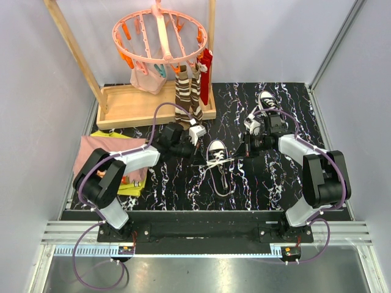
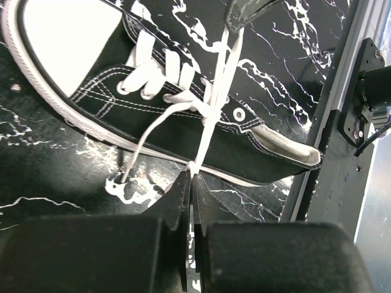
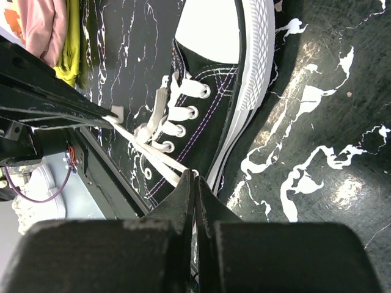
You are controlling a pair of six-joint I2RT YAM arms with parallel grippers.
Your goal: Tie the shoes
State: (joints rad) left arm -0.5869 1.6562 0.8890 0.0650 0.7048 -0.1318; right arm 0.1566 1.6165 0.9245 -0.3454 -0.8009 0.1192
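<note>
A: Count coming in, sneakers first! Two: near sneaker (image 1: 217,160), far sneaker (image 1: 266,97).
B: Grippers, two as well: left gripper (image 2: 191,183), right gripper (image 3: 195,183).
A: Brown striped socks?
B: Two I can make out: left sock (image 1: 182,93), right sock (image 1: 197,91). One pink peg hanger (image 1: 149,59), one wooden rack (image 1: 128,107).

The left claw (image 2: 190,183) and the right claw (image 3: 195,183) each have two flat black fingers (image 2: 179,204) with thin tips, and a chunky black block (image 2: 79,253) sits right behind them. Farther back from the claws, the left arm (image 1: 131,160) and the right arm (image 1: 296,148) are made of smooth pale grey tubes joined by big round black parts. A thin purple cable (image 1: 155,115) loops along each arm. A small white box (image 1: 197,131) sits just behind the left claw.
</note>
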